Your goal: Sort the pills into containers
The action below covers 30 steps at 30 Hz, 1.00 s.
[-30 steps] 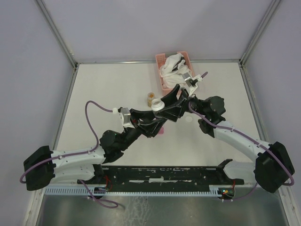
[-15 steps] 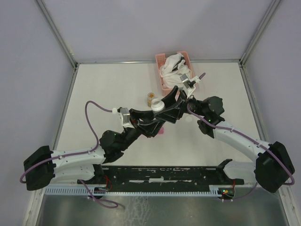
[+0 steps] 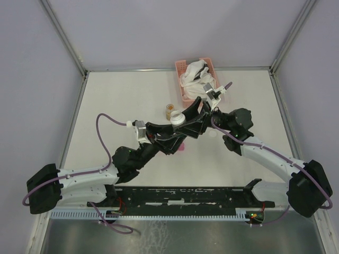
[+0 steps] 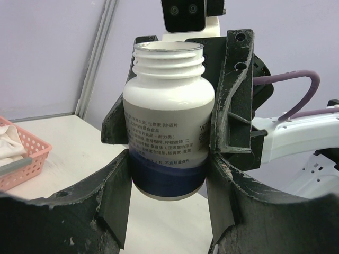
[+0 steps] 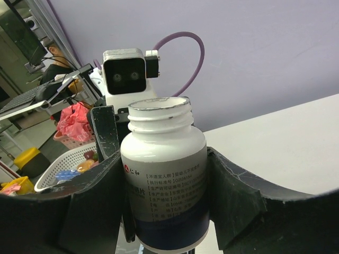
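Barely begun: left hand (image 4: 168, 182) clamped on the uncapped white plastic pill bottle (image 4: 168, 106), raised above the counter (image 3: 116, 100); right hand (image 5: 163, 169) straddles it, whether gripping I cannot tell; the small magenta plastic pill-box strip (image 3: 181, 149) lies beneath, no pills visibly sorted

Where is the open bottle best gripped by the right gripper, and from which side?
The straight labelled body of the bottle, below the threaded neck, coming level from the side opposite the left gripper, which clamps the blue base. It stands upright and uncapped, so a tilted approach could spill.
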Each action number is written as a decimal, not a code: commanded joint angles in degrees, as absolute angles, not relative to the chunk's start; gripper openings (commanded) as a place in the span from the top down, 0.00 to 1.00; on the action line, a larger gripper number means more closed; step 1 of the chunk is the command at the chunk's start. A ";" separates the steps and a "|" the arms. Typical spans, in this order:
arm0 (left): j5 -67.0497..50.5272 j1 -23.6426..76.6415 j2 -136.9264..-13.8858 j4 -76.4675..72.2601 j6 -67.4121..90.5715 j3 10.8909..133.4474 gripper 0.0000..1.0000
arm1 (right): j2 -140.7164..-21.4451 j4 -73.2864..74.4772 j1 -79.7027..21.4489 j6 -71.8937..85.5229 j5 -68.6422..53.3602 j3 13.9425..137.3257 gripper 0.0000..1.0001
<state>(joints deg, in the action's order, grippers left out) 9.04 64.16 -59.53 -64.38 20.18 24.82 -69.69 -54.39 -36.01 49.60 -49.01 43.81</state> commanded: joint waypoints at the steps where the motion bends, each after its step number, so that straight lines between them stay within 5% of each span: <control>1: 9.94 64.61 -59.33 -66.97 22.06 24.86 0.97 | -68.42 -56.38 -36.26 48.61 -49.56 46.44 0.34; 10: 9.85 64.60 -59.85 -66.73 22.23 24.86 0.97 | -68.30 -55.66 -36.26 48.34 -49.78 46.81 0.27; 16: 9.78 64.60 -59.92 -66.20 22.18 25.16 0.97 | -68.20 -55.07 -36.21 48.00 -50.20 46.91 0.32; 19: 9.48 64.65 -60.21 -65.66 22.30 25.53 0.97 | -68.12 -54.94 -36.21 47.97 -50.89 47.26 0.46; 25: 8.58 64.59 -59.70 -63.96 22.84 25.66 0.93 | -67.56 -54.63 -36.19 47.17 -51.52 47.53 0.98; 30: 5.81 64.60 -57.83 -60.20 23.03 25.34 0.54 | -67.37 -54.53 -36.02 46.94 -51.91 47.61 0.99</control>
<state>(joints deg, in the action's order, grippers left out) 8.62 64.36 -59.68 -63.29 21.67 24.77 -69.25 -51.68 -35.99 47.46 -50.92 44.66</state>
